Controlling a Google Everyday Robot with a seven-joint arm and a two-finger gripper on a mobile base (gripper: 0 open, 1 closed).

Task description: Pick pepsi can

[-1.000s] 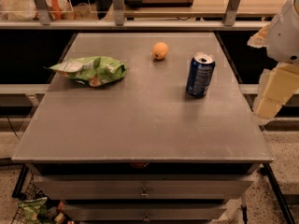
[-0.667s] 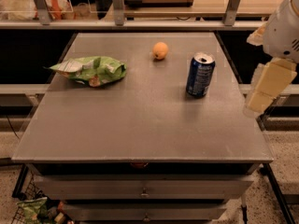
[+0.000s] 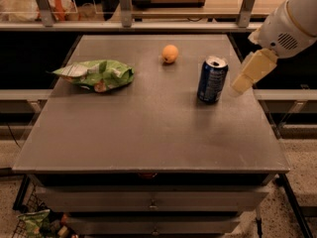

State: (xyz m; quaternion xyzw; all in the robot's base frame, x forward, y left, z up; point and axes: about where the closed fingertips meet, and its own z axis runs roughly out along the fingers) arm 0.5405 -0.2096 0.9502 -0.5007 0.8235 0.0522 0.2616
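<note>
The pepsi can (image 3: 212, 80), dark blue with a silver top and pale print, stands upright on the grey table (image 3: 148, 128), right of centre. My gripper (image 3: 246, 76) comes in from the upper right on a white arm. Its cream-coloured fingers (image 3: 255, 69) point down and left, a short way to the right of the can and apart from it. It holds nothing.
An orange fruit (image 3: 170, 53) sits behind and left of the can. A green chip bag (image 3: 97, 75) lies on the table's left side. A shelf with rails runs along the back. Drawers are below the front edge.
My gripper has moved left and back, from beyond the table's right edge to just right of the can. The can, fruit and bag have not moved.
</note>
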